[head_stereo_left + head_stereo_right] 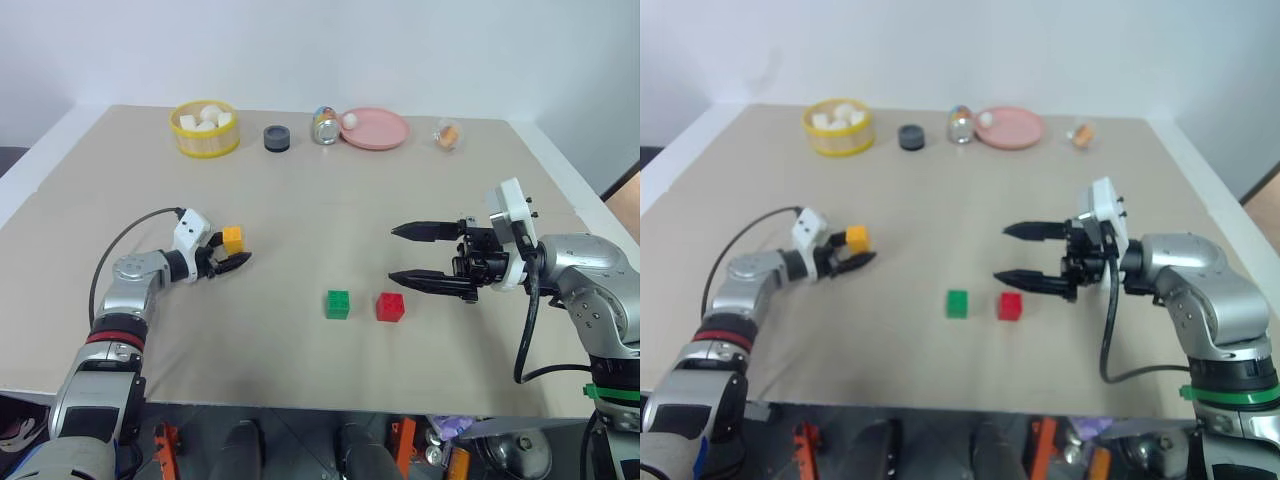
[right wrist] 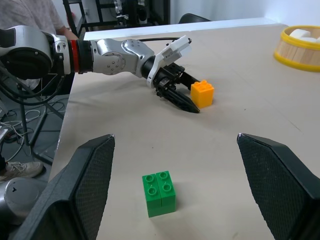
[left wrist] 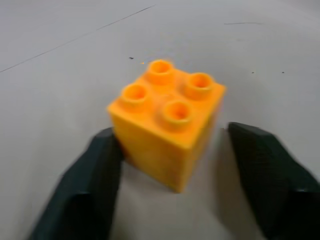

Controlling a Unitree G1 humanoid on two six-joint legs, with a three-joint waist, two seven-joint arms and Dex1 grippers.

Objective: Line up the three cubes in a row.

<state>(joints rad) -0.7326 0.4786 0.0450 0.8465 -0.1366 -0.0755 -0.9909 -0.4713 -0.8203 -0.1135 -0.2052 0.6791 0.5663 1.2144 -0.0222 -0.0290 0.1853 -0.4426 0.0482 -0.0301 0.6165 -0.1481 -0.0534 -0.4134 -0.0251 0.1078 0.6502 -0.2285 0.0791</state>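
My left hand (image 1: 232,257) brackets the orange cube (image 1: 233,239), not clamped, to join green cube (image 1: 338,304) and red cube (image 1: 390,307); right hand (image 1: 400,254) waits open.

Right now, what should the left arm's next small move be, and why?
Probably finish closing the left tool on the orange cube. In the left wrist view one finger touches the cube while a gap remains at the other. The green cube and red cube already sit side by side.
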